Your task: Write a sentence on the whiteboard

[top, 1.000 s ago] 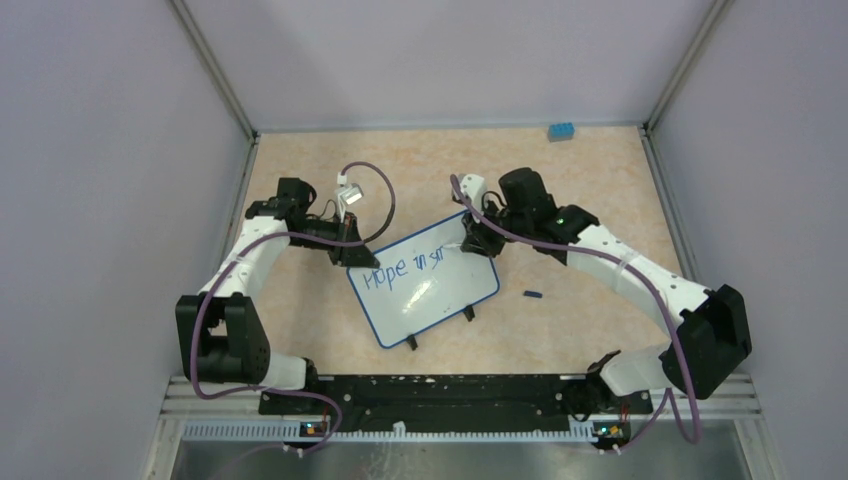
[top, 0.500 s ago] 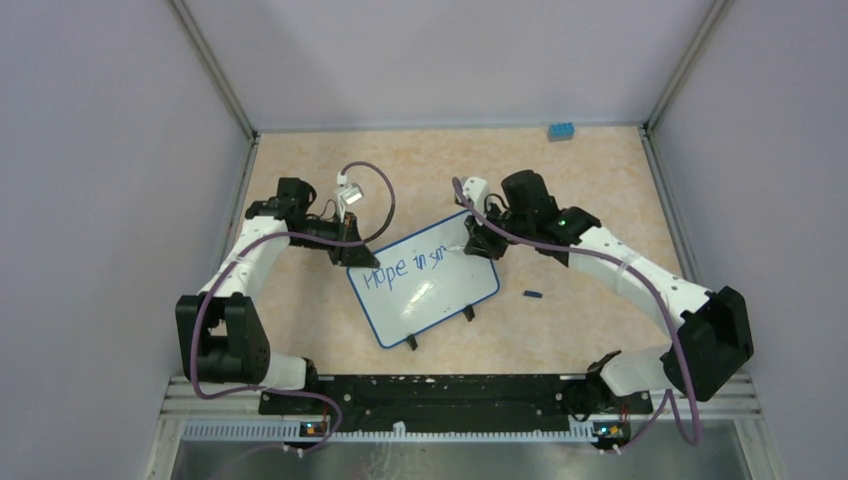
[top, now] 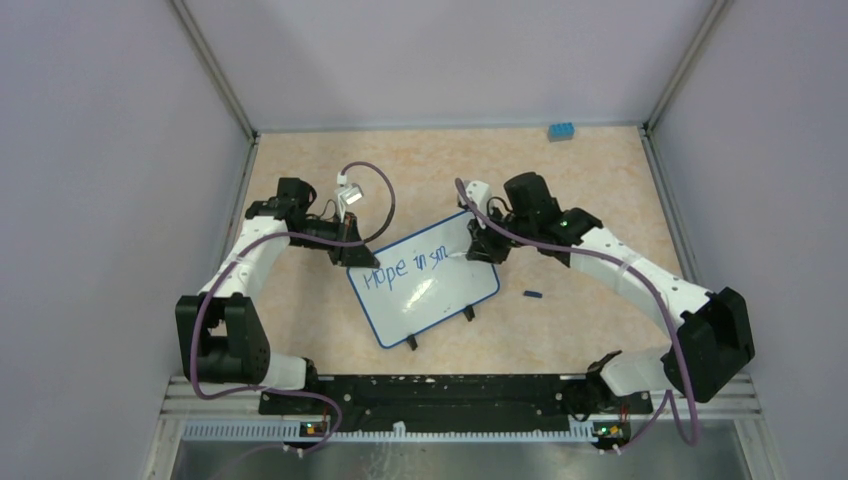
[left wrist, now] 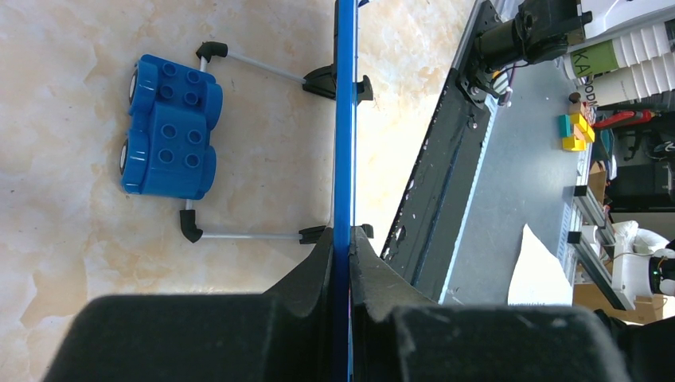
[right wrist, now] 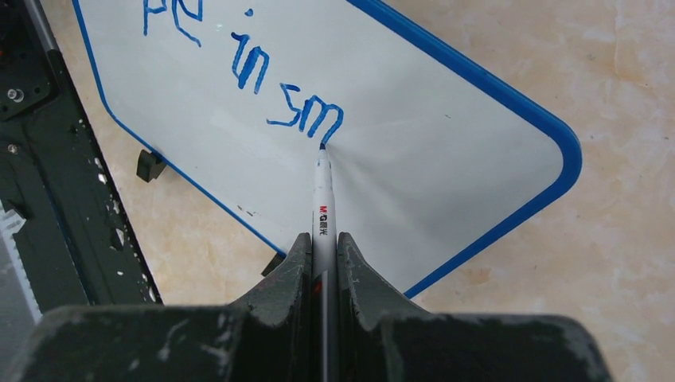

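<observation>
Still, my left pincer (left wrist: pixel 342 239) stays clamped on the blue rim of the board (top: pixel 425 290) at its far left corner, just as a second ago. A blue brick (left wrist: pixel 169 127) lies on the table (top: pixel 600 170) between the board's two wire feet. The board stands tilted in the middle of the table and has not moved. Its writing (top: pixel 408 268) now reads "Hope in sm"; the last letter has gained a hump since the earlier frame. The marker (right wrist: pixel 322 199) tip touches the board at the foot of that m. My right pincer (right wrist: pixel 322 243) grips the marker's barrel and has slid slightly down the board. A small dark cap (top: pixel 533 294) lies on the table to the right of the board, apart from it.
</observation>
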Available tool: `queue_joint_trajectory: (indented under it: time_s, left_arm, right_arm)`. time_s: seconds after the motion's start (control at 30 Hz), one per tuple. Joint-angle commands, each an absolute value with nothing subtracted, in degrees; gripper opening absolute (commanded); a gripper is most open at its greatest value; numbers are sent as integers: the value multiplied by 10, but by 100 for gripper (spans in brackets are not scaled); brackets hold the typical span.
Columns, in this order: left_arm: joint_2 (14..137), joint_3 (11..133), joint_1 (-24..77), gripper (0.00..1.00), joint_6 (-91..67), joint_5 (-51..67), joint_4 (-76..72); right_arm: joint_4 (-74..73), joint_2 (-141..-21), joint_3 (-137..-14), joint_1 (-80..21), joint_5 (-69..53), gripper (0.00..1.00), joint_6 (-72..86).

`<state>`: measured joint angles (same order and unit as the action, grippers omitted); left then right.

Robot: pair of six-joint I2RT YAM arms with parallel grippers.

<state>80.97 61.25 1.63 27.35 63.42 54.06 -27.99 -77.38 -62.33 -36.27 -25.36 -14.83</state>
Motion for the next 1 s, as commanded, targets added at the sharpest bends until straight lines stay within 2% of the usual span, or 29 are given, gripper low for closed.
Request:
queue_joint_trajectory:
  time_s: [0.0,0.97]
  left_arm:
    - [793,604,18,0,273,629,539]
    - [795,605,18,0,276,631,540]
  right_arm:
    - [-276,-745,-659,-339,-285,0,-140]
    - [-244,-781,-676,-335,-242,0,-123]
